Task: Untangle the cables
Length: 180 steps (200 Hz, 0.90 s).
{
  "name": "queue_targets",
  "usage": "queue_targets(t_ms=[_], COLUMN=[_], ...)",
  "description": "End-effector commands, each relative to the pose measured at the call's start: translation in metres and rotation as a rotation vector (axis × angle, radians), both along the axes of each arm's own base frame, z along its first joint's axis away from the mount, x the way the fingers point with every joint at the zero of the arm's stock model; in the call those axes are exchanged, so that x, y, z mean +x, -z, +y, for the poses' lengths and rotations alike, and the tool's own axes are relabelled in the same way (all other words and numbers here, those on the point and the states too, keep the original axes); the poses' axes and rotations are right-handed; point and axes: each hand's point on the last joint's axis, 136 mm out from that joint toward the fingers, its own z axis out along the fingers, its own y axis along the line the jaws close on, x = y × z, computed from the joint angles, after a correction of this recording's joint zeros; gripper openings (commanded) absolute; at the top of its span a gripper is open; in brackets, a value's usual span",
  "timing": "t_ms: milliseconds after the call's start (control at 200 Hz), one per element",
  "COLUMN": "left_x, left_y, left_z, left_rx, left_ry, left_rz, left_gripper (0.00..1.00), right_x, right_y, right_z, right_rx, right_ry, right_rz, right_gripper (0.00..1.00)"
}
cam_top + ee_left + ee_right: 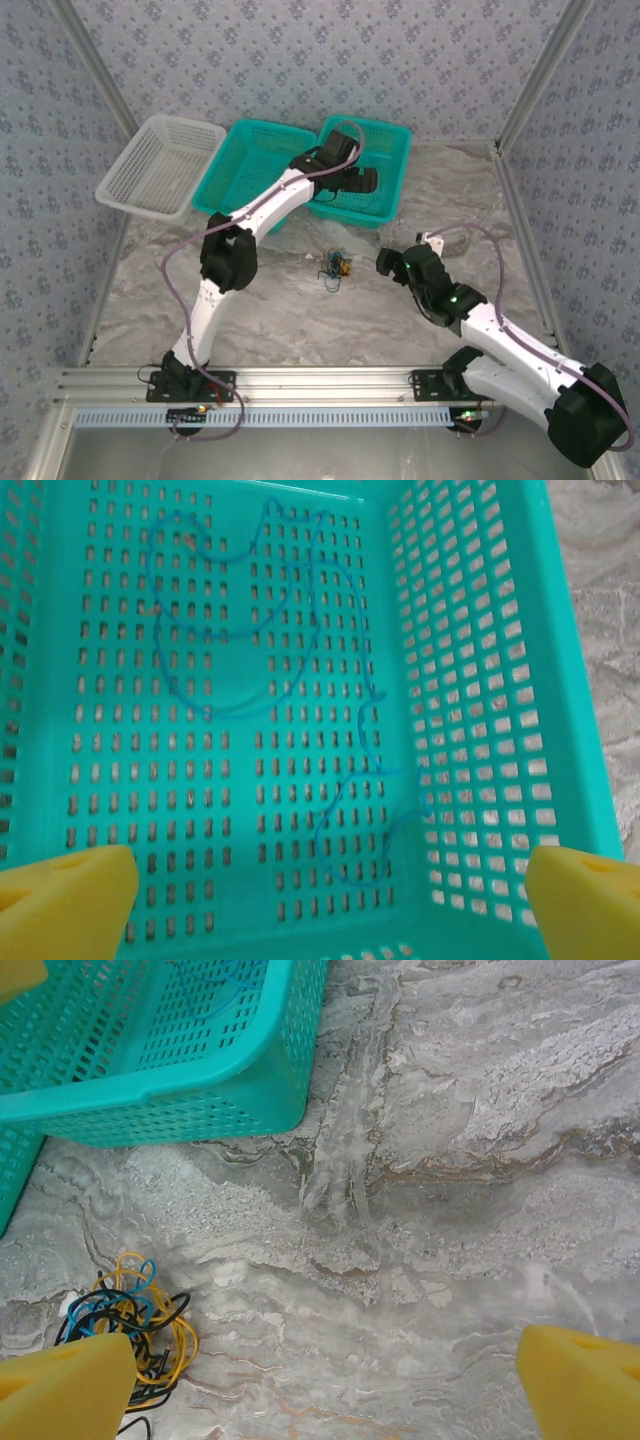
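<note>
Marbled grey desk [300, 320], walled by patterned panels, carries the tangled cables [335, 268]: a small clump of black, orange-yellow and blue strands lying in the open between the two arms, near the front of the baskets. One blue cable [265, 685] lies apart from it, spread in loose loops on the floor of the right-hand teal basket [480, 680], with nothing touching it. By their look, the strands are light, limp and thin. They would likely slide through one another, snag at crossings, and drag the whole clump if pulled hard. A sensible hold is an outer loop or a free end at the clump's edge, pinched low, with the rest pinned down or left to trail. Left fingers [70, 900] stand wide apart above the basket floor, holding nothing. Right fingers [70, 1390] are likewise spread wide and empty, low over the desk with the clump just beside one of them. The overhead view gives the layout, including a second teal basket [215, 170] and a white basket [140, 205], but renders the clump as a speck. The right wrist view resolves the cables [125, 1315] into separate colours. The left wrist view traces the blue cable's course loop by loop.
</note>
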Motion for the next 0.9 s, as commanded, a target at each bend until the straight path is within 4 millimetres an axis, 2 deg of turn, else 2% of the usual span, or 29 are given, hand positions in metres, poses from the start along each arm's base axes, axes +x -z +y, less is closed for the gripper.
queue_targets(t_ms=[0, 70, 80, 105, 360, 575, 685, 894], left_x=[-0.020, -0.033, -0.037, -0.043, -0.084, -0.106, -0.117, -0.138], left_y=[-0.061, -0.069, -0.063, -0.061, -0.064, -0.049, -0.040, -0.015], left_z=[-0.009, -0.008, -0.007, -0.004, 0.023, 0.050, 0.060, 0.080], left_rx=[-0.116, -0.146, -0.139, -0.139, -0.217, -0.249, -0.258, -0.248], left_ry=[0.076, 0.095, 0.096, 0.096, 0.065, -0.024, -0.056, -0.137], left_rz=[-0.099, -0.115, -0.104, -0.102, -0.124, -0.088, -0.038, 0.076], left_gripper=[0.99, 0.99, 0.99, 0.99, 0.99, 0.99, 0.99, 0.99], right_x=[0.008, 0.009, 0.010, 0.010, 0.017, 0.018, 0.017, 0.014], right_y=[-0.011, -0.009, -0.009, -0.008, -0.003, 0.004, 0.005, 0.013], right_z=[0.008, 0.014, 0.014, 0.016, 0.024, 0.042, 0.058, 0.085], right_rx=[0.049, 0.056, 0.055, 0.055, 0.079, 0.165, 0.210, 0.296], right_ry=[-0.002, -0.021, -0.026, -0.029, -0.023, -0.060, -0.128, -0.224], right_rz=[-0.017, -0.009, -0.007, -0.005, 0.025, 0.065, 0.087, 0.139], right_gripper=[1.00, 1.00, 1.00, 1.00, 1.00, 1.00, 0.97, 0.95])
